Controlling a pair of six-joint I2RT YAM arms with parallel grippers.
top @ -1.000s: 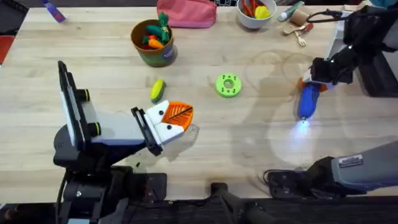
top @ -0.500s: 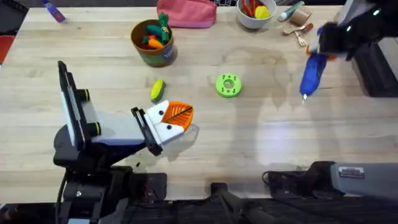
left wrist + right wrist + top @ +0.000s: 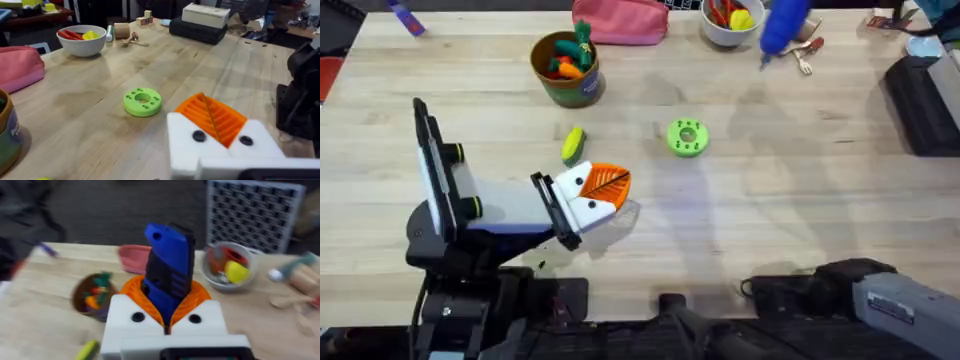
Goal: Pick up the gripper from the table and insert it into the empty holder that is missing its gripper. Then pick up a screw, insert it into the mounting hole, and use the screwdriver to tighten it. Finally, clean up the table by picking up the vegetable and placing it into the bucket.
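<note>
Your right hand (image 3: 167, 322) is clamped on the screwdriver (image 3: 167, 267): in the right wrist view the blue body stands between the orange pads (image 3: 197, 296) and rises past them. From overhead the screwdriver (image 3: 783, 25) hangs in the air over the far edge of the bench (image 3: 800, 200), toward the far right corner, just beside the white bowl (image 3: 730, 22), with its thin bit pointing toward the near left.

Your left hand (image 3: 602, 195) rests low over the near left part of the bench, its white finger blocks (image 3: 582, 208) and orange ribbed wedge (image 3: 608, 182) pressed together with nothing between them. In the left wrist view the orange wedge (image 3: 212, 117) sits in the white block (image 3: 220, 150), and two dark screw heads show on the block's face.

The toy corn (image 3: 573, 144) lies on the bench just beyond your left hand, close to it but apart. The bucket (image 3: 566, 68) stands farther back near the far edge, with orange toy carrots (image 3: 565, 62) inside it, and the pink pouch (image 3: 620, 20) lies just beside it at the far edge. The green disc (image 3: 687, 137) lies flat near the middle of the bench, well apart from both hands. A small purple marker (image 3: 406, 18) lies at the far left corner.
</note>
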